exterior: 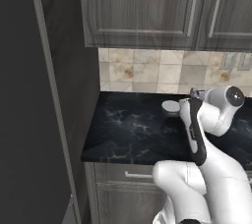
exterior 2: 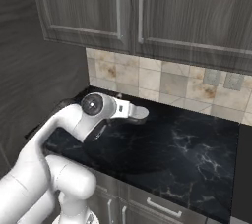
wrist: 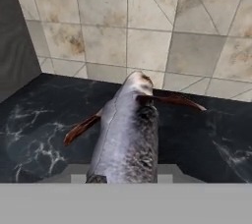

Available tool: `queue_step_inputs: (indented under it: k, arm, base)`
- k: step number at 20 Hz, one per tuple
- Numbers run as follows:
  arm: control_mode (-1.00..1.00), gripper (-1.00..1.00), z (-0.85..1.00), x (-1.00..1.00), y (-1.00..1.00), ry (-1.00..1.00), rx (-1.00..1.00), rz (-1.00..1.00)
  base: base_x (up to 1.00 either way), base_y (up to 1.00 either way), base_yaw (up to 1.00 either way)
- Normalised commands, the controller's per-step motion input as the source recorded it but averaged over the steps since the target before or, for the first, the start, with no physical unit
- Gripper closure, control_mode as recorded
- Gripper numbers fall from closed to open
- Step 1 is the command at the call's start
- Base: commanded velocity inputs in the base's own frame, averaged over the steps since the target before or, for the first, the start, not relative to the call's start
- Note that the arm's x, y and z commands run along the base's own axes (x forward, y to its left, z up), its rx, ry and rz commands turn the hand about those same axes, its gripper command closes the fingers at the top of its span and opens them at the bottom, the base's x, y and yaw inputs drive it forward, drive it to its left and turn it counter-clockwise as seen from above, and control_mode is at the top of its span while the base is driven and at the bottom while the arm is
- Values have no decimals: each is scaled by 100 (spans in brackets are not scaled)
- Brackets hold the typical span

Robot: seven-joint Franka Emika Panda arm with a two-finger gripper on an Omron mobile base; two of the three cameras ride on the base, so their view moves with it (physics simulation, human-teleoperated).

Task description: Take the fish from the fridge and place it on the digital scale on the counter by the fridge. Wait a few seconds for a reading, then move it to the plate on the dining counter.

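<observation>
Gripper (wrist: 125, 179) clamped on grey fish (wrist: 129, 134); held over black counter (exterior: 128, 129), near digital scale (exterior: 171, 107); tiled backsplash (wrist: 147, 26) ahead.

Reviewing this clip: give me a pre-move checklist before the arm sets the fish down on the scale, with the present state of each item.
1. Silvery-grey fish with reddish fins held in gripper: ok.
2. Small round grey digital scale on the black marble-veined counter: ok.
3. Scale top free of other things: ok.
4. Fish centred over scale: cannot tell.
5. Fish clear of beige tiled backsplash: ok.
</observation>
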Motion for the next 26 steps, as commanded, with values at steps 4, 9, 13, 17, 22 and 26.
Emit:
queue_step_inputs:
  k: [4, 9, 13, 17, 22, 26]
  arm:
    - [-100, 100, 89, -94, 18, 19, 6, -8]
    - [-100, 100, 51, -63, 30, 29, 4, -11]
    - [-100, 100, 15, -49, 18, 23, 1, -8]
    - [100, 100, 0, -19, 2, 1, 0, -1]
    - [100, 100, 0, 0, 0, 0, 0, 0]
    - [100, 100, 0, 0, 0, 0, 0, 0]
  base:
    - [0, 0, 0]
    - [0, 0, 0]
    - [0, 0, 0]
    - [-72, 8, -4]
    - [-100, 1, -15]
    - [-100, -10, -34]
